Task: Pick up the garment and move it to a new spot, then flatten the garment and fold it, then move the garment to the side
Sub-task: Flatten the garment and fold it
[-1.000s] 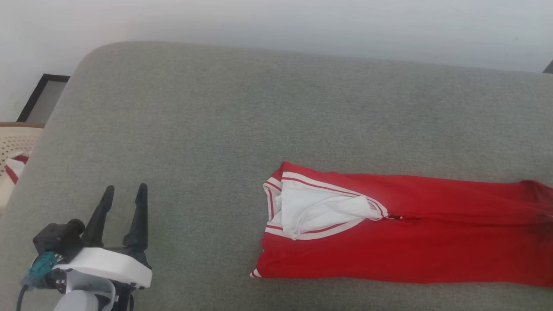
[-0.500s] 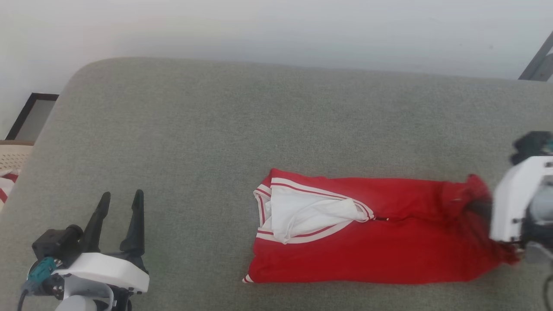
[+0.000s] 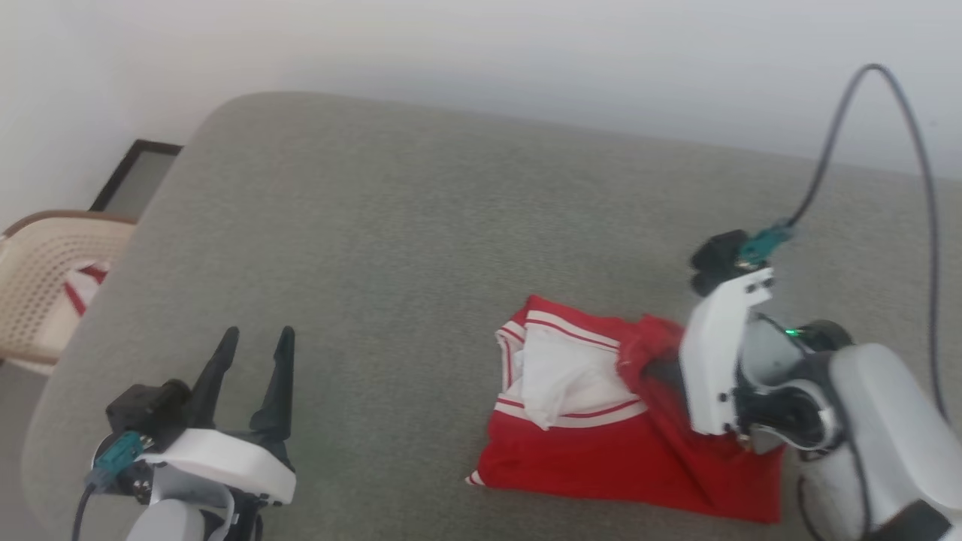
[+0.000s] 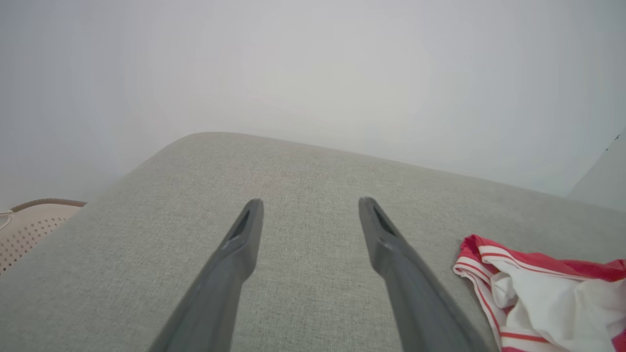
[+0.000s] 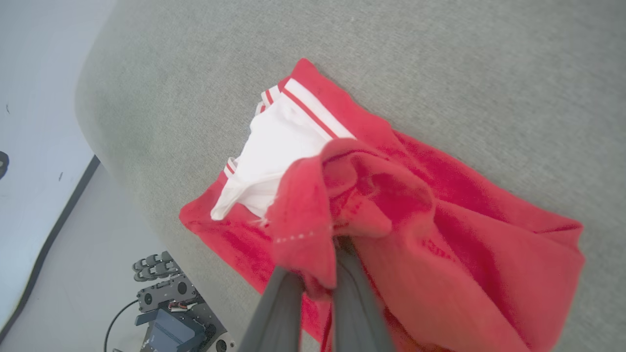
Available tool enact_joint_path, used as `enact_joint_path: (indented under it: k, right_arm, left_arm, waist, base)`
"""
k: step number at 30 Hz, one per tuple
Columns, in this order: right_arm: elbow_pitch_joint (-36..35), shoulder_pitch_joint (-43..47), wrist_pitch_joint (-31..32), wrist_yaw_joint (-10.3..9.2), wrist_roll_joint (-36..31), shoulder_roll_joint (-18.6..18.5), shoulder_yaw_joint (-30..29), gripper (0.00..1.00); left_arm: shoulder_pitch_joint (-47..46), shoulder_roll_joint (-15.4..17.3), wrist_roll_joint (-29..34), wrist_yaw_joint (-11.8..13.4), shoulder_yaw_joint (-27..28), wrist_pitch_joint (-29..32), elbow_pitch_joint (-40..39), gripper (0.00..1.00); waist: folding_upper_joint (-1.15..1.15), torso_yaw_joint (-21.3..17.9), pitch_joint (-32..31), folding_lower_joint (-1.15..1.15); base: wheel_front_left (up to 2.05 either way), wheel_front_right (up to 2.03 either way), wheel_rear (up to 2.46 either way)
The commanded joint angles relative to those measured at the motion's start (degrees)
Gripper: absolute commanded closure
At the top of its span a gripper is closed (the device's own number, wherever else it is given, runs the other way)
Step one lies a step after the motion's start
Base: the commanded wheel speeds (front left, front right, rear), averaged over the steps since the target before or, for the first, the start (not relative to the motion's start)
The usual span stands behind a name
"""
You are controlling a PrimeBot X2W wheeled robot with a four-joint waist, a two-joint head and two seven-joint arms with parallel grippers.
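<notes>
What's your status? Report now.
Right gripper shut on garment, red end lifted over the body. Left gripper open, off the cloth. Nothing in the way.

Soft, even light; washed-out hazy wall [image 4: 313, 73]; slight motion blur on right gripper [image 3: 656, 370] and garment [image 3: 601, 451].

The small red-and-white T-shirt [image 3: 586, 458] is soft, matt jersey cloth. The wide grey-green cushion [image 3: 413, 225] has coarse, matt woven fabric. The beige perforated basket [image 3: 37, 278] looks like smooth plastic.
</notes>
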Motion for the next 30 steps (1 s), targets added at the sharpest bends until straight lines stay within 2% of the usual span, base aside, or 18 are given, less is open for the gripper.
enact_joint_path:
  k: [1, 9, 18, 21, 22, 23, 30]
  right_arm:
    - [0.62, -0.85, -0.85, 0.01, -0.10, 0.39, 0.71, 1.00]
    - [9.40, -5.64, -6.43, 0.01, -0.15, 2.71, 8.22, 1.00]
    - [19.51, -10.48, -13.41, 0.01, -0.07, 4.55, 16.41, 1.00]
    - [21.53, -11.58, -15.49, 0.01, 1.27, 4.78, 18.32, 0.53]
    - [21.78, -11.94, -16.14, 0.01, 1.85, 4.63, 18.86, 0.07]
    - [21.92, -12.39, -16.71, 0.01, 2.20, 4.21, 19.51, 0.00]
    - [17.77, -13.95, -20.38, 0.01, 6.15, 0.35, 21.99, 0.00]
  left_arm:
    - [-0.85, -0.06, 0.73, -0.25, -0.12, -0.26, 0.20, 0.00]
    - [-2.73, -1.33, 0.84, -0.68, -1.71, -0.26, 1.65, 0.00]
    - [-3.56, -2.14, 1.04, -1.03, -1.67, -0.26, 2.48, 0.00]
    - [-3.44, -2.27, 0.91, -1.06, -1.24, -0.26, 2.71, 0.00]
    - [-3.25, -2.21, 0.96, -1.06, -1.05, -0.26, 2.72, 0.00]
    - [-2.99, -2.07, 1.07, -1.02, -0.83, -0.26, 2.67, 0.00]
    - [-0.98, -1.14, 1.37, -1.05, 1.32, -0.26, 2.12, 0.00]
  waist:
    - [0.00, 1.50, -0.01, 0.00]
    - [0.00, 4.99, 0.34, 0.00]
    - [0.00, 5.63, 0.65, 0.00]
    - [0.00, 5.08, 0.28, 0.00]
    - [0.00, 4.73, 0.07, 0.00]
    - [0.00, 4.35, -0.15, 0.00]
    - [0.00, 1.04, -1.84, 0.00]
  base:
    - [0.00, 0.00, 0.00]
    - [0.00, 0.00, 0.00]
    - [0.00, 0.00, 0.00]
    - [0.00, 0.00, 0.00]
    - [0.00, 0.00, 0.00]
    - [0.00, 0.00, 0.00]
    - [0.00, 0.00, 0.00]
